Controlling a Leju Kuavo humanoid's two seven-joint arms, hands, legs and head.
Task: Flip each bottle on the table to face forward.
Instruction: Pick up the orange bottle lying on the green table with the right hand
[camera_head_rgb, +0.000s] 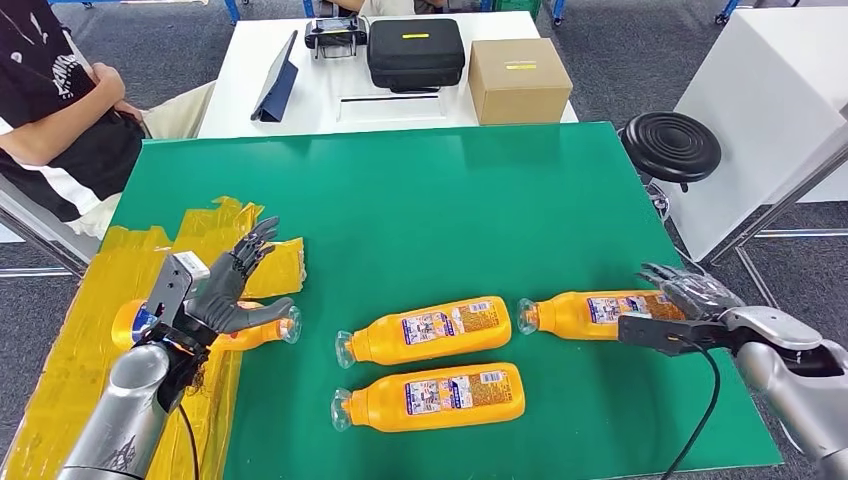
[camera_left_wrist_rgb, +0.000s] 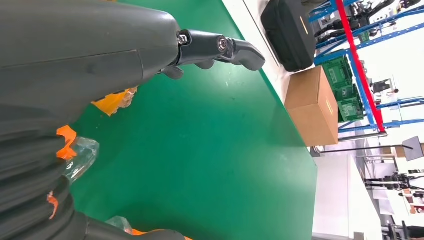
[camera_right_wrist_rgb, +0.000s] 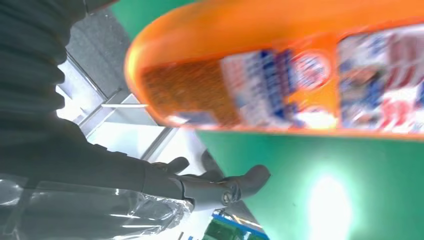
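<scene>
Four orange bottles with clear caps lie on their sides on the green mat (camera_head_rgb: 450, 200). My left hand (camera_head_rgb: 225, 290) hovers over the leftmost bottle (camera_head_rgb: 262, 333), fingers spread apart and thumb reaching across it without a grip. The left wrist view shows those fingers (camera_left_wrist_rgb: 225, 47) stretched out and the bottle's clear neck (camera_left_wrist_rgb: 80, 155) beside the palm. Two bottles (camera_head_rgb: 430, 330) (camera_head_rgb: 435, 395) lie in the middle, labels up. My right hand (camera_head_rgb: 685, 295) hovers over the base end of the right bottle (camera_head_rgb: 585, 312), not yet touching it. In the right wrist view that bottle (camera_right_wrist_rgb: 280, 75) is blurred beside extended fingers (camera_right_wrist_rgb: 235, 185).
Yellow tape (camera_head_rgb: 80, 330) covers the mat's left part. A person (camera_head_rgb: 50, 110) sits at the back left. Behind the mat a white table carries a black case (camera_head_rgb: 415, 50), a cardboard box (camera_head_rgb: 518, 80) and a tablet (camera_head_rgb: 278, 85). A black stool (camera_head_rgb: 670, 145) stands at the right.
</scene>
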